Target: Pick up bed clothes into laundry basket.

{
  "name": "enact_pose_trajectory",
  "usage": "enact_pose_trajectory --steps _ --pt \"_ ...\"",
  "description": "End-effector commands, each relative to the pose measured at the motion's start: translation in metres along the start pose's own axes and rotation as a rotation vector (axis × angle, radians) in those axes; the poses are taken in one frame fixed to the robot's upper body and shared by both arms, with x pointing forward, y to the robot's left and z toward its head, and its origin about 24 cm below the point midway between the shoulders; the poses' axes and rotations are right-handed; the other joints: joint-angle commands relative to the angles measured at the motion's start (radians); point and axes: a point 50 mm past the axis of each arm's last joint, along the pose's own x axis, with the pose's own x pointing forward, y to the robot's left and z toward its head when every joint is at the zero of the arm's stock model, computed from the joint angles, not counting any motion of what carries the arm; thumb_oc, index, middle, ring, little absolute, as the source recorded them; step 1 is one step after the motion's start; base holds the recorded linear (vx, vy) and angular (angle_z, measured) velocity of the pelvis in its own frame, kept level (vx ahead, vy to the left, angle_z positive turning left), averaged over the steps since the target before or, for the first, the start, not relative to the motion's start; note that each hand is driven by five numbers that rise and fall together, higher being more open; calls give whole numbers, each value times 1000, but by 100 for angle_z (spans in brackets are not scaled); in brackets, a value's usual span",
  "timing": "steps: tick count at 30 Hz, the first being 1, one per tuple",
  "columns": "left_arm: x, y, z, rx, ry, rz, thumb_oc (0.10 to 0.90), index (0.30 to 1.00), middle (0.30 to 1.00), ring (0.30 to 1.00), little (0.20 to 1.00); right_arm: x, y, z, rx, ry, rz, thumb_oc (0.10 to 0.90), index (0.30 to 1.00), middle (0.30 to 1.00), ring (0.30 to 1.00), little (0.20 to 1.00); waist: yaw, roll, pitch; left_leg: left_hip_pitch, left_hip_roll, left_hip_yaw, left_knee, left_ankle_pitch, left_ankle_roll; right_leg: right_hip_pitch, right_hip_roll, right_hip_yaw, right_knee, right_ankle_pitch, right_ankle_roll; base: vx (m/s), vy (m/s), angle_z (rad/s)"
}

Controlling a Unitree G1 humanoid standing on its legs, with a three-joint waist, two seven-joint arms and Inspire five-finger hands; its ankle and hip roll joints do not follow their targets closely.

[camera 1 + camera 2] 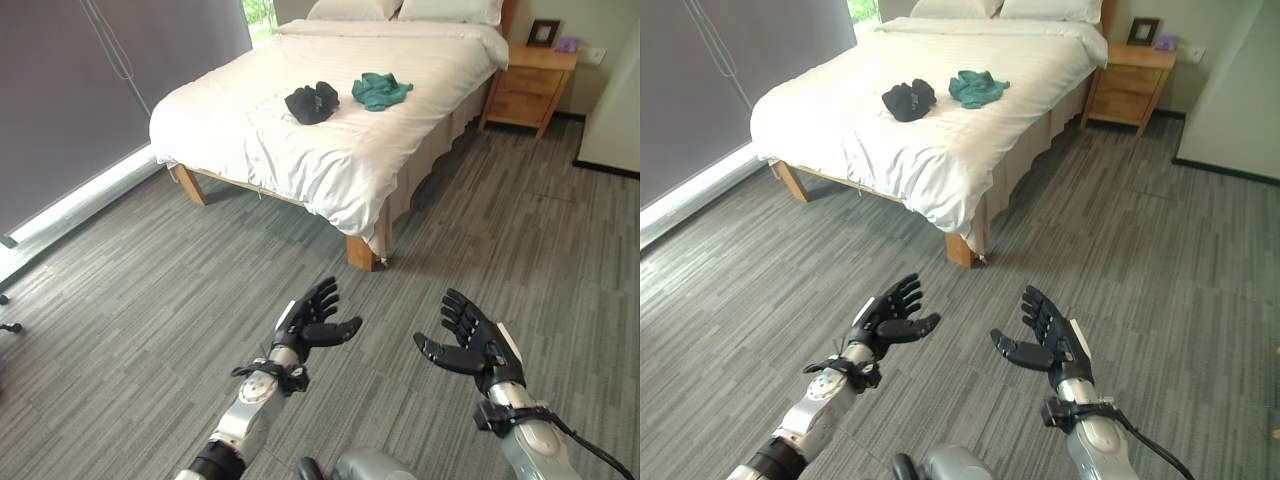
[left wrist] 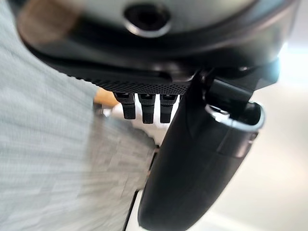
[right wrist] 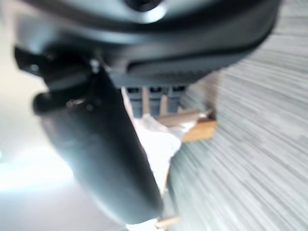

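A black bundle of clothes and a teal garment lie side by side on the white bed, far ahead of me. My left hand and right hand hover over the grey floor well short of the bed, palms facing each other, fingers straight and thumbs out, holding nothing. In the left wrist view the left hand's fingers stretch out straight beside the thumb; the right wrist view shows the right hand's fingers the same way.
A wooden nightstand with a picture frame stands right of the bed. A large window with a grey blind runs along the left. Grey striped carpet lies between me and the bed's wooden corner leg.
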Motion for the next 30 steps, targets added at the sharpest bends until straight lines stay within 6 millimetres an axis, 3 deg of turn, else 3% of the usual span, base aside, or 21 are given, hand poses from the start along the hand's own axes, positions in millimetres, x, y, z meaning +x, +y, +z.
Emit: enact_pose_trajectory --steps 1,2,3,4,6,11,15,20,21,22,28,29,30 --pt "14 -7 40 15 -186 -88 800 900 900 900 900 1 -17 26 4 -141 -34 800 900 900 900 900 -47 -28 -77 110 87 -64 -79 2 -164 120 -4 114 -530 226 19 167 -117 36" --pt "14 -12 39 9 -181 -126 800 900 900 900 900 -3 -23 22 12 -127 -56 800 900 900 900 900 -63 -32 -93 106 71 -90 -73 -11 -167 154 10 204 -678 219 34 119 -98 80" --pt "14 -12 39 6 -181 -134 800 900 900 900 900 -5 -27 22 21 -130 -75 800 900 900 900 900 -65 -39 -103 102 62 -103 -66 -21 -168 171 17 248 -761 230 44 180 -282 74" --pt "11 -14 39 12 -187 -157 800 900 900 900 900 -6 -32 26 11 -147 -91 800 900 900 900 900 -49 -51 -108 79 64 -146 -31 -24 -171 220 32 289 -769 257 58 97 -236 80" --pt "7 -14 36 1 -172 -175 800 900 900 900 900 -9 -31 32 5 -165 -72 800 900 900 900 900 -24 -64 -121 81 51 -138 -22 -28 -172 219 5 252 -786 270 42 93 -218 50" --pt "5 -36 43 24 -167 -382 800 900 900 900 900 -1 -51 60 -34 -278 -135 800 900 900 900 900 -20 -50 -142 91 50 -154 -56 -32 -164 269 2 229 -848 264 27 31 -110 36" --pt "1 -45 37 -32 -134 -437 800 900 900 900 900 6 -43 67 3 -323 -114 800 900 900 900 900 -16 -46 -142 103 51 -153 -55 -36 -163 283 14 234 -843 253 10 4 -23 19" --pt "5 -48 37 16 -133 -438 800 900 900 900 900 9 -38 69 2 -331 -97 800 900 900 900 900 -6 -56 -133 85 52 -178 -30 -35 -176 278 19 226 -830 248 2 -36 -39 7" --pt "-128 168 105 430 -263 644 800 900 900 900 900 0 -22 23 288 -213 -196 800 900 900 900 900 224 -277 -94 -125 281 -24 -120 109 -209 370 -21 -1 -838 227 67 -294 39 -44" --pt "-118 163 106 417 -284 618 800 900 900 900 900 9 -19 32 250 -229 -167 800 900 900 900 900 241 -266 -68 -170 314 -32 -116 171 -237 355 9 -16 -855 193 28 -297 36 -68" --pt "-117 163 106 416 -287 617 800 900 900 900 900 10 -20 32 248 -232 -168 800 900 900 900 900 240 -263 -65 -172 316 -35 -116 173 -239 352 12 -18 -850 191 26 -178 61 5" --pt "-73 137 129 441 -370 434 800 900 900 900 900 10 -34 47 171 -251 -107 800 900 900 900 900 153 -282 -72 -86 248 6 258 -120 -189 318 -47 -103 -896 234 9 -812 370 27" --pt "-65 132 134 449 -386 412 800 900 900 900 900 9 -38 50 145 -254 -116 800 900 900 900 900 139 -273 -89 -58 244 2 250 -134 -190 312 -51 -123 -896 234 9 -833 456 87"
